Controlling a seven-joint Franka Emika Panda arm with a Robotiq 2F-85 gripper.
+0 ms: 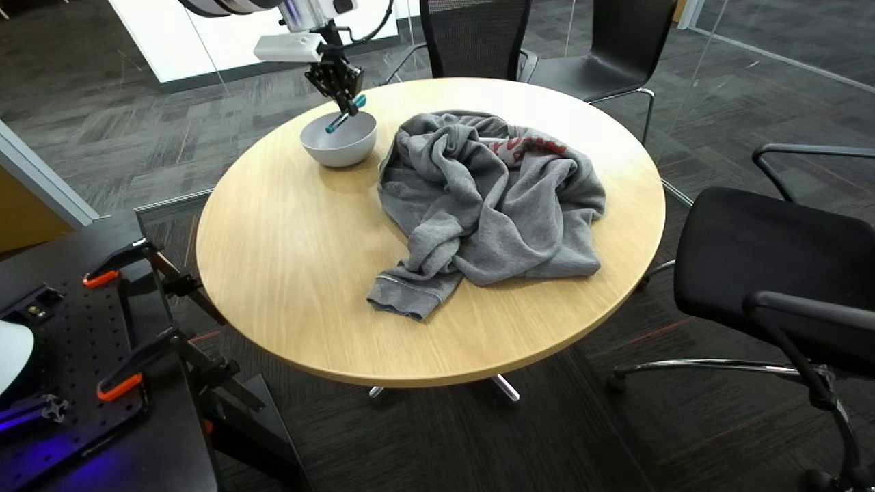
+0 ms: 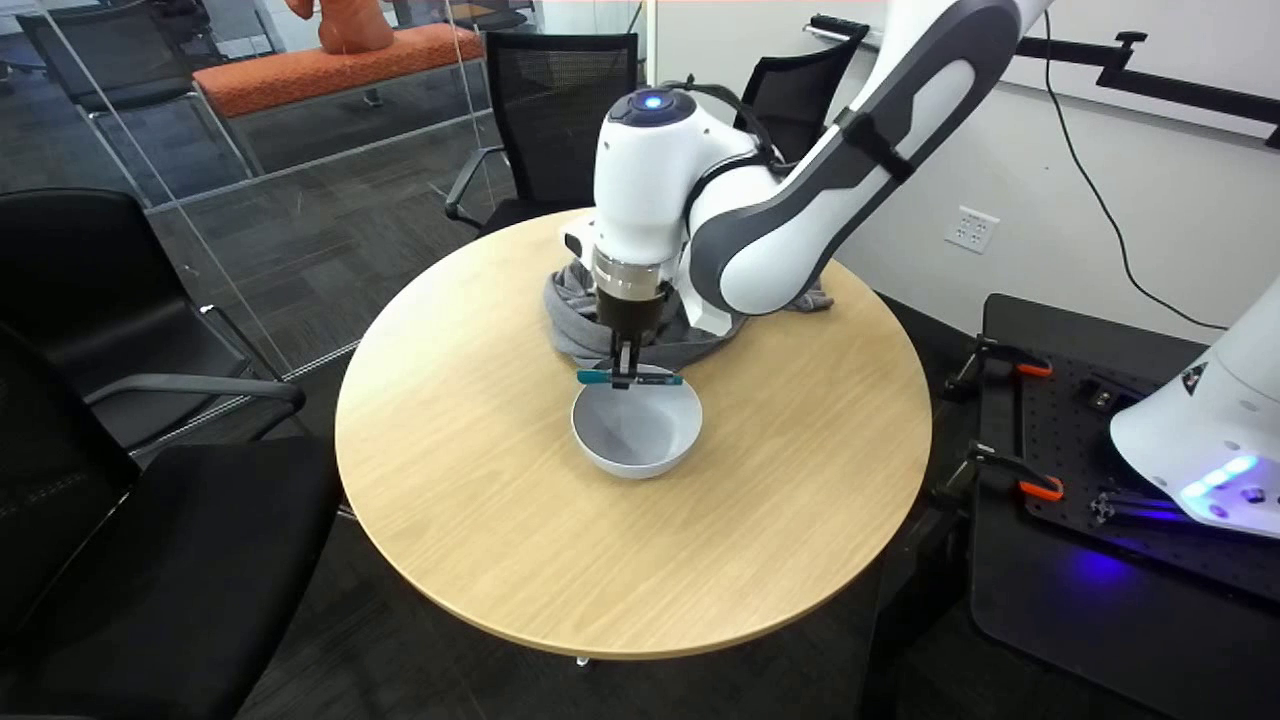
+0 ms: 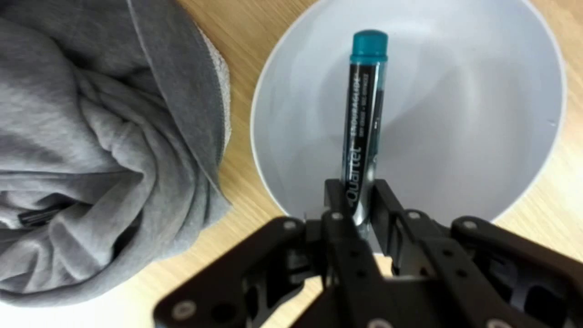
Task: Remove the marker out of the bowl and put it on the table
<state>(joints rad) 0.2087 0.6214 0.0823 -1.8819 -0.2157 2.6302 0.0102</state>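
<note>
Wrist view, center: the claw (image 3: 358,197) pinched the marker (image 3: 363,125) over the bowl (image 3: 451,127) | long axis ran up-frame from its grip | tabletop (image 3: 551,209) lay beyond the rim, lower right.

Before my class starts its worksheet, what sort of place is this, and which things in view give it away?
Probably an office meeting room, going by the round table, the black chairs standing around it, and the glass wall beside them.
</note>
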